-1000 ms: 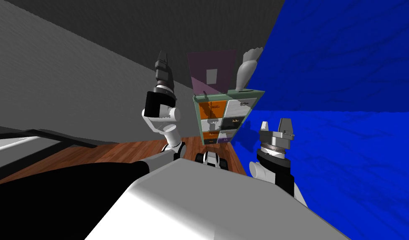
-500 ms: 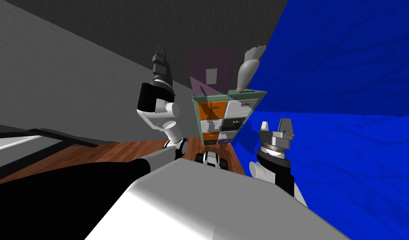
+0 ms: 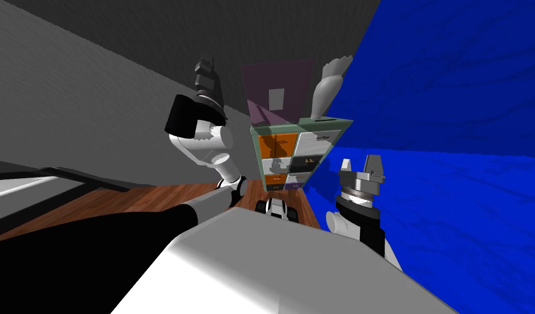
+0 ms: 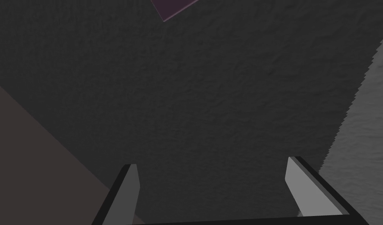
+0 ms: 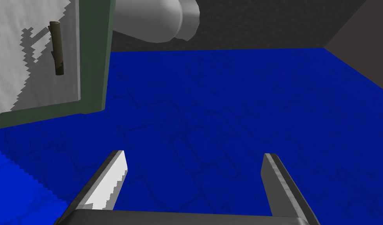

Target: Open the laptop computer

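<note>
- Left end effector (image 4: 212, 162): held high, blades spread wide, nothing gripped; still moving, up and to the left.
- Right end effector (image 3: 360, 159): low, blades spread wide, empty, pointed at blue wall (image 3: 451, 109).
- Laptop computer: position cannot be told; reach not yet possible.
- Ahead: green-framed chest of orange, white and black drawers (image 3: 293, 155), light grey vase (image 3: 323, 92) on top; judged to block the forward path.

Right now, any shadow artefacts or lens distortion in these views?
Head view: rolled wide lens splays the green-framed drawer cabinet and blue wall. Right wrist view: jagged shadow edge across the cabinet's white drawer front. Left wrist view: dim, stair-stepped shadow edge on dark grey wall.
</note>
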Controlling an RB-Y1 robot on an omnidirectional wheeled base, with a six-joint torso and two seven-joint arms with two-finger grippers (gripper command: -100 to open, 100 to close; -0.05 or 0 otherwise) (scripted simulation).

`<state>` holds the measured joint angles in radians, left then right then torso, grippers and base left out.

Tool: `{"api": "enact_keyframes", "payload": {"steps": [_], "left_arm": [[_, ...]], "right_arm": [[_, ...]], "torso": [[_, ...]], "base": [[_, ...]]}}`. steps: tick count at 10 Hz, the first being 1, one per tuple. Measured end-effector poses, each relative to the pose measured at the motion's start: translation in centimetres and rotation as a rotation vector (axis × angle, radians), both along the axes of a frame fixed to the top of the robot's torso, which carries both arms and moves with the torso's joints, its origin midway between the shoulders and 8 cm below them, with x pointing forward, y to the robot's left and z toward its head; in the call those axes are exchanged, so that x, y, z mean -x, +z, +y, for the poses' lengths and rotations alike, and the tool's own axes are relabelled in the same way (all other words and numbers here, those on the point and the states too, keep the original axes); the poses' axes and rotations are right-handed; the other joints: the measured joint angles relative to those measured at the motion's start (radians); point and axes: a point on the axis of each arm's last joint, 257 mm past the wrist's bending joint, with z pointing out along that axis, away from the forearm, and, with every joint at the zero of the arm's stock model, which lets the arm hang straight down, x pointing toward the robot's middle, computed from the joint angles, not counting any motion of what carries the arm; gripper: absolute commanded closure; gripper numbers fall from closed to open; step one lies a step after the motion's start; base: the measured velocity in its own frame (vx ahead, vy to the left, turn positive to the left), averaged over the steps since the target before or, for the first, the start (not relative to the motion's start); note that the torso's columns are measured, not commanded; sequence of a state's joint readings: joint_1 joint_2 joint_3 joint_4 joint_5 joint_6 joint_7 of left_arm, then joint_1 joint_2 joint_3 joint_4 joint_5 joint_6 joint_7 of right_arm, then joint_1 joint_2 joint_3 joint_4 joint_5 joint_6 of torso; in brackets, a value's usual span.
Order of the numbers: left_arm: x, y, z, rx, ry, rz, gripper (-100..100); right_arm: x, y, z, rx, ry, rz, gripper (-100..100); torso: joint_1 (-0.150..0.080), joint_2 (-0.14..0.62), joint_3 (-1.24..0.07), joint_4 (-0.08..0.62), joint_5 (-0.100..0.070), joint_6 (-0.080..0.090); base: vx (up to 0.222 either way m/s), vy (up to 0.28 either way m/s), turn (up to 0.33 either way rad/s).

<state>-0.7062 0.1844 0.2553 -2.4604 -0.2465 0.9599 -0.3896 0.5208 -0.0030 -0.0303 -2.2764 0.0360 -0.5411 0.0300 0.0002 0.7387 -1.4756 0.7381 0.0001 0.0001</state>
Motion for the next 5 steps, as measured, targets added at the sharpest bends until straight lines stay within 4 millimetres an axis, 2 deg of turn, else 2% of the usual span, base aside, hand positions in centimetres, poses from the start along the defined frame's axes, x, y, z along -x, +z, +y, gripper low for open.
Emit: {"api": "enact_keyframes", "payload": {"steps": [5], "left_arm": [[0.13,1.46,0.16,0.026,0.019,0.038,-100]], "right_arm": [[0.00,0.00,0.00,0.000,0.000,0.000,0]], "torso": [[0.000,-0.001,-0.001,0.000,0.000,0.000]], "base": [[0.041,-0.014,0.019]]}}
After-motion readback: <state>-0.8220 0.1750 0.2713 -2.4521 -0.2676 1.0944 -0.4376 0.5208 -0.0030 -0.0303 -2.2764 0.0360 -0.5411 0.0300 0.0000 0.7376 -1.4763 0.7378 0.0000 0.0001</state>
